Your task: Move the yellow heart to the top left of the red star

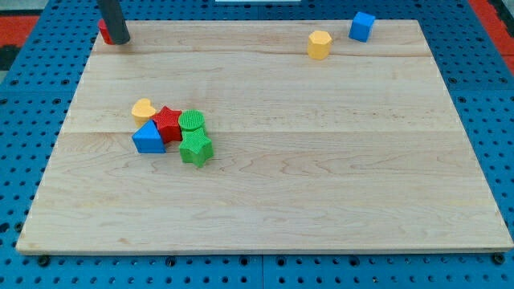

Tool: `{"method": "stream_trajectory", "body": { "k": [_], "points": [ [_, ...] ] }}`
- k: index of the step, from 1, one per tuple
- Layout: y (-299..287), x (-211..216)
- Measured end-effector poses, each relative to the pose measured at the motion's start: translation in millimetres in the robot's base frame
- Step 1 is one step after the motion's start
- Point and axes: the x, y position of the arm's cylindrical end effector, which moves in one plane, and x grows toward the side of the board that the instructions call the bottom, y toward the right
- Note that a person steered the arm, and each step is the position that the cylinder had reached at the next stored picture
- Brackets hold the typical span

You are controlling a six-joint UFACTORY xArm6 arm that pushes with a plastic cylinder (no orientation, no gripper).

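The yellow heart lies at the view's left of the board, touching the upper left side of the red star. A blue triangle sits just below the heart and left of the star. A green round block and a green star sit right of and below the red star. My tip is at the top left corner of the board, far above the cluster, next to a red block partly hidden behind the rod.
A yellow hexagonal block and a blue cube stand near the top right edge of the wooden board. Blue perforated table surrounds the board.
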Motion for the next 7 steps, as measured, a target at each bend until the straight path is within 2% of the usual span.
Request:
{"method": "stream_trajectory", "body": {
  "k": [1, 2, 3, 4, 5, 6, 7],
  "points": [
    [26, 18],
    [95, 84],
    [196, 156],
    [205, 211],
    [271, 240],
    [268, 282],
    [190, 331]
  ]
}}
